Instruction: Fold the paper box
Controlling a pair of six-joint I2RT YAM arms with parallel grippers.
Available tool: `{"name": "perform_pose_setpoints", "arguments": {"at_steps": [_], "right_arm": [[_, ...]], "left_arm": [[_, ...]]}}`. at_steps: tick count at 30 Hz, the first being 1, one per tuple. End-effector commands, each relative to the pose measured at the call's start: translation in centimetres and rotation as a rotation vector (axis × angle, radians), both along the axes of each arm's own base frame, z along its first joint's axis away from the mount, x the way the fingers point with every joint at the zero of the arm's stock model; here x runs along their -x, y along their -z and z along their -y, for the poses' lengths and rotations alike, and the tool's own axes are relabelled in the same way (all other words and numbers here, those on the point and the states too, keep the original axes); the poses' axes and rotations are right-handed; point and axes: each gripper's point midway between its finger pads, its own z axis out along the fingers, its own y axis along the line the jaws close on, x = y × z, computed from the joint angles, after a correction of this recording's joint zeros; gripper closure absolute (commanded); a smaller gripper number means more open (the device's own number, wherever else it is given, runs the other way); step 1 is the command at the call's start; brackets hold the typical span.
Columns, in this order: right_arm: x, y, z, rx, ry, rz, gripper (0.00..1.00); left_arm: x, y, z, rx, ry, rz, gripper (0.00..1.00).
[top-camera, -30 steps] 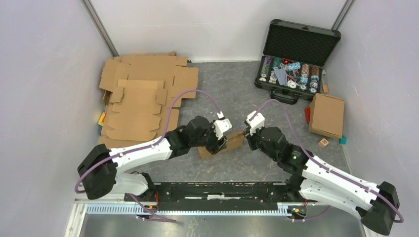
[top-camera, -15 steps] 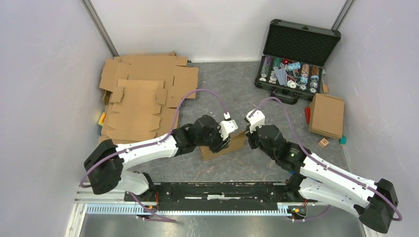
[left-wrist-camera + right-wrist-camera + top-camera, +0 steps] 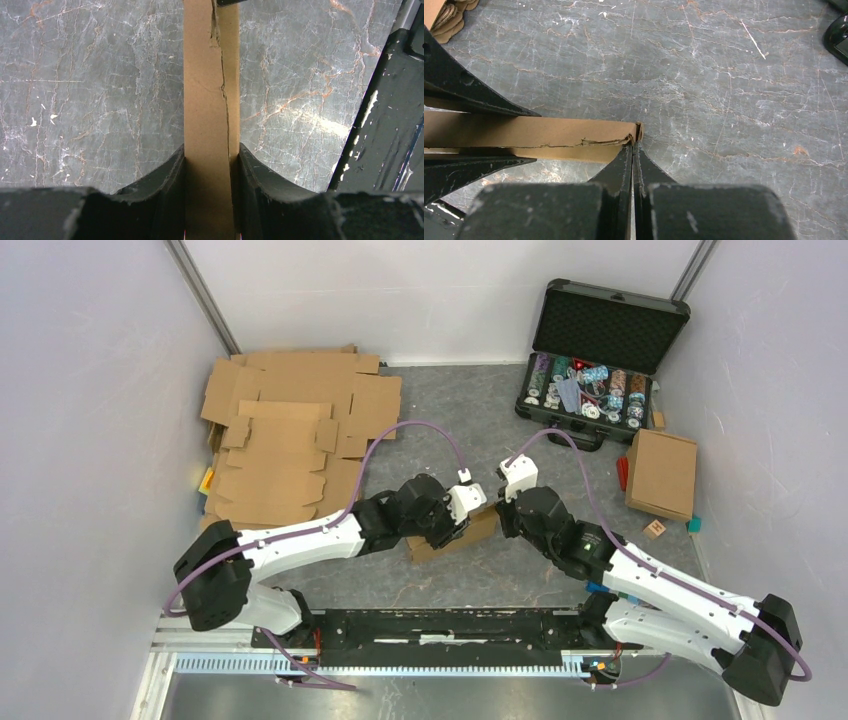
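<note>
A small brown paper box (image 3: 482, 529), partly folded into a long flat shape, lies between the two arms at the middle of the grey marble table. My left gripper (image 3: 453, 531) is shut across its width: in the left wrist view both fingers press the long sides of the paper box (image 3: 207, 95) around my left gripper (image 3: 208, 152). My right gripper (image 3: 498, 517) is at the box's right end. Its fingertips meet at my right gripper (image 3: 633, 143), pinching the thin end wall at the corner of the paper box (image 3: 524, 131), whose top seam is torn and rough.
A stack of flat cardboard blanks (image 3: 285, 440) covers the back left. An open black case of poker chips (image 3: 598, 360) stands at the back right, with a closed cardboard box (image 3: 662, 472) and a small wooden block (image 3: 655, 529) nearer. The black rail (image 3: 440, 625) runs along the near edge.
My left arm has barely moved and its jaws have closed onto the box's sides. The right gripper has stayed shut at the box's end, shifting slightly.
</note>
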Motion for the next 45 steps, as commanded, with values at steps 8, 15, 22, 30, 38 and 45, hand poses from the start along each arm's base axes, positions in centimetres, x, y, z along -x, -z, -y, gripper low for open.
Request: {"name": "perform_pose_setpoints", "arguments": {"at_steps": [8, 15, 22, 30, 38, 45], "right_arm": [[-0.7, -3.9, -2.2, -0.183, -0.010, 0.077, 1.00], [-0.4, -3.5, -1.8, -0.203, 0.009, 0.066, 0.91], [-0.9, -6.0, -0.5, -0.190, 0.040, 0.143, 0.62], [-0.4, -7.0, -1.0, -0.146, -0.022, 0.124, 0.29], [-0.8, -7.1, -0.2, -0.172, 0.036, 0.144, 0.48], [0.3, -2.1, 1.6, -0.136, 0.085, 0.078, 0.79]], "left_arm": [[1.7, 1.7, -0.1, -0.071, 0.077, -0.031, 0.73], [1.7, 1.8, -0.1, -0.070, 0.073, -0.038, 0.73], [1.7, 1.7, 0.0, -0.081, 0.078, -0.044, 0.73], [1.5, 1.9, 0.2, -0.097, 0.079, -0.047, 0.73], [1.5, 2.1, 0.2, -0.101, 0.074, -0.055, 0.73], [1.7, 2.0, 0.2, -0.095, 0.078, -0.062, 0.73]]}}
